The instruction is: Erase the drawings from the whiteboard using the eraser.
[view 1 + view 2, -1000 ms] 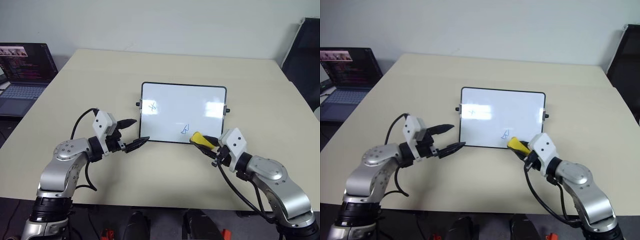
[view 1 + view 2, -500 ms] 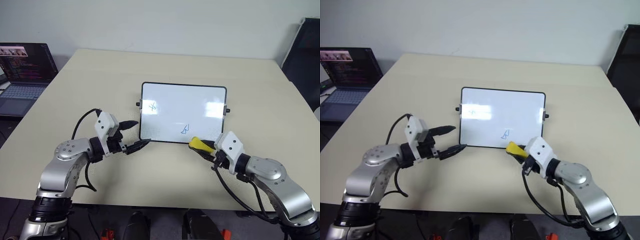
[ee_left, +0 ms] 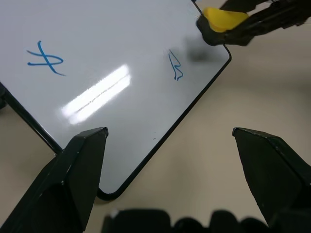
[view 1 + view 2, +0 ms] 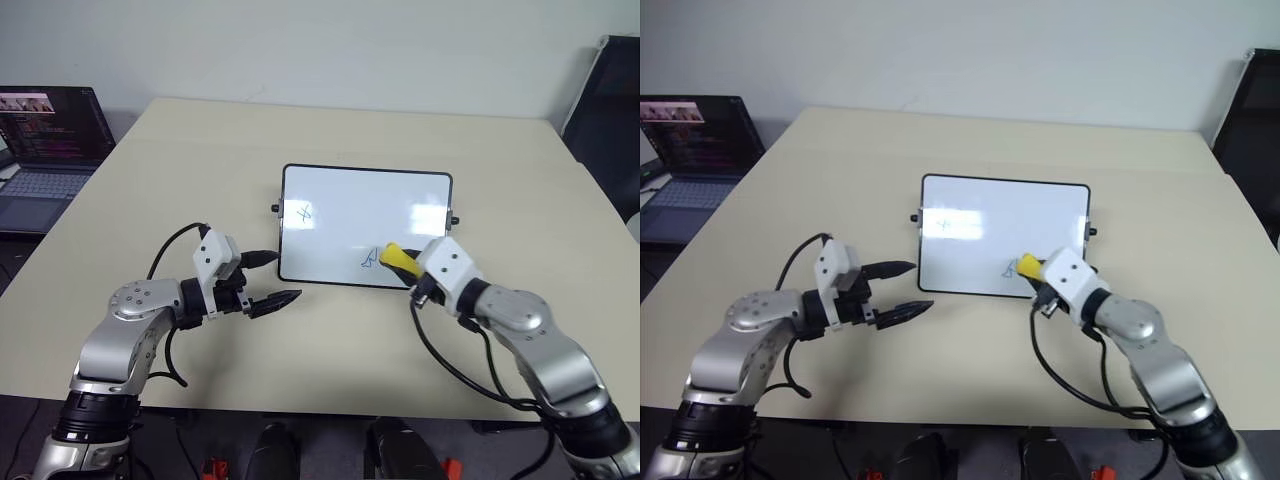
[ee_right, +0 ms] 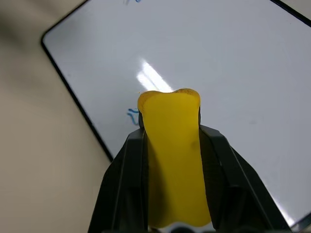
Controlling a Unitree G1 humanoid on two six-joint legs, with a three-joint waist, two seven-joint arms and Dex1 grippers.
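Observation:
The whiteboard (image 4: 350,195) stands tilted in the middle of the table. Two blue drawings show on it: a cross (image 4: 305,212) near its left edge and a scribble (image 4: 370,259) by its near edge. My right gripper (image 4: 401,262) is shut on the yellow eraser (image 4: 396,256), whose tip hangs over the board's near edge, just right of the scribble. In the right wrist view the eraser (image 5: 173,155) sits squeezed between both fingers, with the scribble (image 5: 133,115) just beside its tip. My left gripper (image 4: 284,276) stands open and holds nothing, just off the board's near left corner.
An open laptop (image 4: 45,150) sits beyond the beige table's (image 4: 200,160) far left corner. A dark chair (image 4: 610,110) stands at the far right. Bare tabletop surrounds the board on all sides.
My right gripper has carried the eraser forward, from just off the board's near edge to over it, beside the lower scribble. The left gripper has stayed where it was.

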